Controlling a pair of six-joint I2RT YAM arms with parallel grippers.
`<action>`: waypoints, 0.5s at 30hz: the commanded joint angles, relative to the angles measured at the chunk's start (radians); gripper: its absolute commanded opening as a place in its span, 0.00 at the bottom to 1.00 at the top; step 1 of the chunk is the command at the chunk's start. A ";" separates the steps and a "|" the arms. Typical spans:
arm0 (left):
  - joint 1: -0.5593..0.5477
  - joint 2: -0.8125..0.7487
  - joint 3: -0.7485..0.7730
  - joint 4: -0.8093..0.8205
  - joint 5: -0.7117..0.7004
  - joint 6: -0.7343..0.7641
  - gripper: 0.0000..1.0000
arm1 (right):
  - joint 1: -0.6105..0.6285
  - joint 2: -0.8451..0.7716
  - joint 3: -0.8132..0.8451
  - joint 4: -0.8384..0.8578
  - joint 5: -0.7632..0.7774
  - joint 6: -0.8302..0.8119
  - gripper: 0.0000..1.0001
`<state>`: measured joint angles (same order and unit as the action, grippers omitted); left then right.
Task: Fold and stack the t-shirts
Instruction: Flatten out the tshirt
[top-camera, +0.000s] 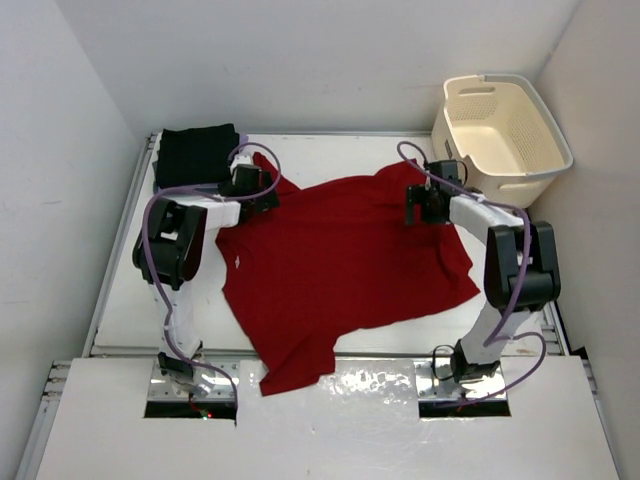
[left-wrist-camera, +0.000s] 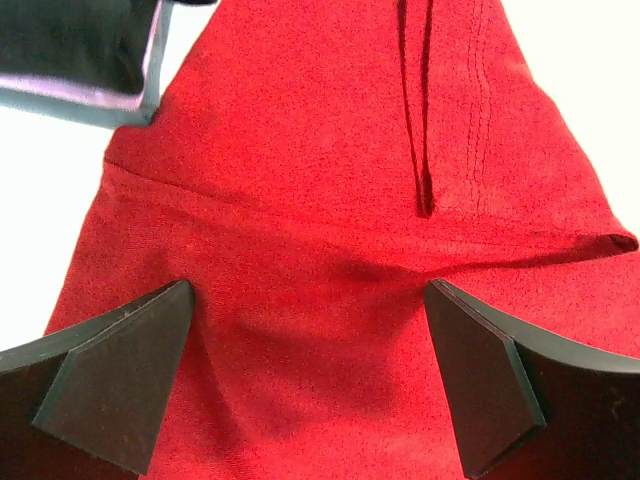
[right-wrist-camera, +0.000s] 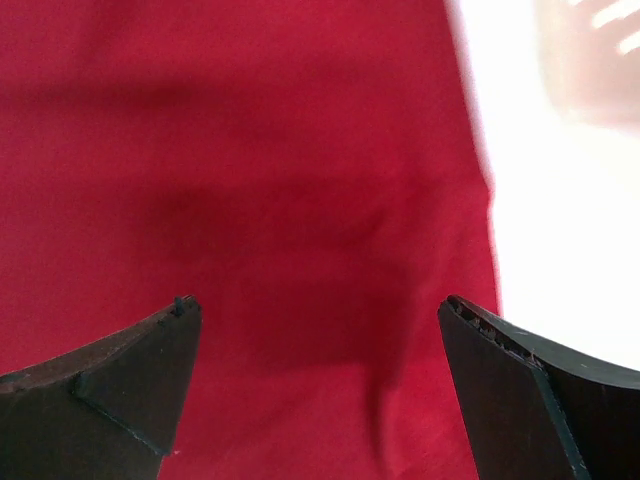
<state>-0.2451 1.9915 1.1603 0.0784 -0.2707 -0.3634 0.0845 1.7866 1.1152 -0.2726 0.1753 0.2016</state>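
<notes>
Red t-shirt (top-camera: 345, 260): soft matt knit cloth. Laundry basket (top-camera: 503, 130): smooth cream plastic, perforated.

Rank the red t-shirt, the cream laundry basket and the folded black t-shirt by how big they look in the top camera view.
1. red t-shirt: spread out flat, by far the largest.
2. laundry basket: clearly smaller; it stands taller, so nearness to the camera may enlarge it a little.
3. folded black t-shirt: smallest.

top view looks down from behind; both wrist views look closely at the red shirt (top-camera: 340, 250).
</notes>
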 joint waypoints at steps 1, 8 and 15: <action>0.006 0.030 0.035 0.008 0.033 0.007 1.00 | 0.035 -0.091 -0.083 -0.013 -0.169 -0.005 0.99; 0.024 0.053 0.055 -0.003 0.028 0.011 1.00 | 0.017 -0.104 -0.210 -0.048 -0.114 0.097 0.99; 0.069 0.084 0.088 -0.005 0.031 0.014 1.00 | -0.074 -0.185 -0.247 -0.071 -0.037 0.131 0.99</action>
<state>-0.2131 2.0346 1.2179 0.0841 -0.2569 -0.3454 0.0322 1.6840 0.8715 -0.3302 0.0689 0.3012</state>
